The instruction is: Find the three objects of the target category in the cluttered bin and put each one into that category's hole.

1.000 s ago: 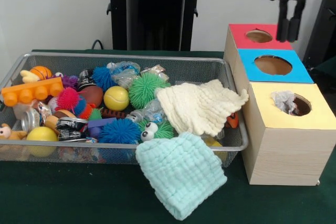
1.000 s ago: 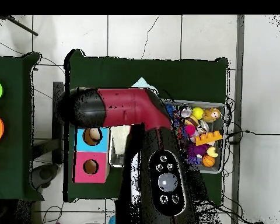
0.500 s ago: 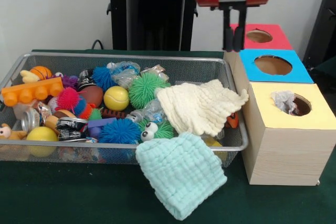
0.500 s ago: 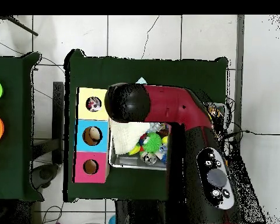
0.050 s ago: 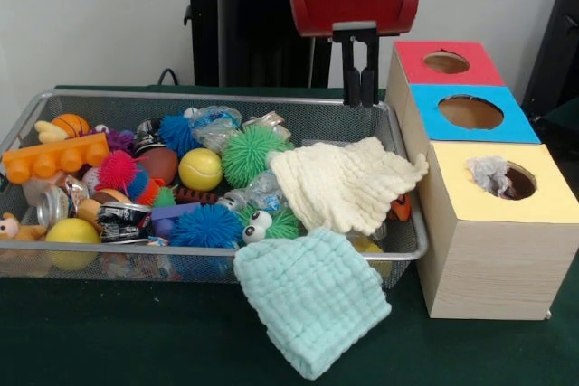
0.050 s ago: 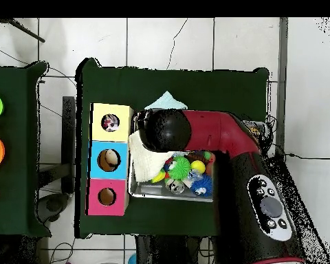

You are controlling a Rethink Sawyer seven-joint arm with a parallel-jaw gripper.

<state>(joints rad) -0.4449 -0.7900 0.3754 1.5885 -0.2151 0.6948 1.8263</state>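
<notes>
Table: dark green cloth-covered table (image 5: 109, 332); pale wall behind in the front view, white tiled floor around it in the overhead view.
Bin: wire mesh bin (image 5: 226, 108) packed with toys.
My gripper (image 5: 360, 74): hangs above the bin's near side beside the boxes, fingers pressed close together, holding nothing.
Cream cloth (image 5: 344, 183): below my gripper and away from the camera, draped at the bin's box end.
Mint cloth (image 5: 312, 300): spills over the bin's near rim onto the table.
Grey cloth (image 5: 491, 174): sits in the hole of the yellow box (image 5: 493, 232).
Edges: blue box (image 5: 470, 113) and red box (image 5: 443, 62) stand in a row just beside the bin.
Open room: bare table in front of the bin.
</notes>
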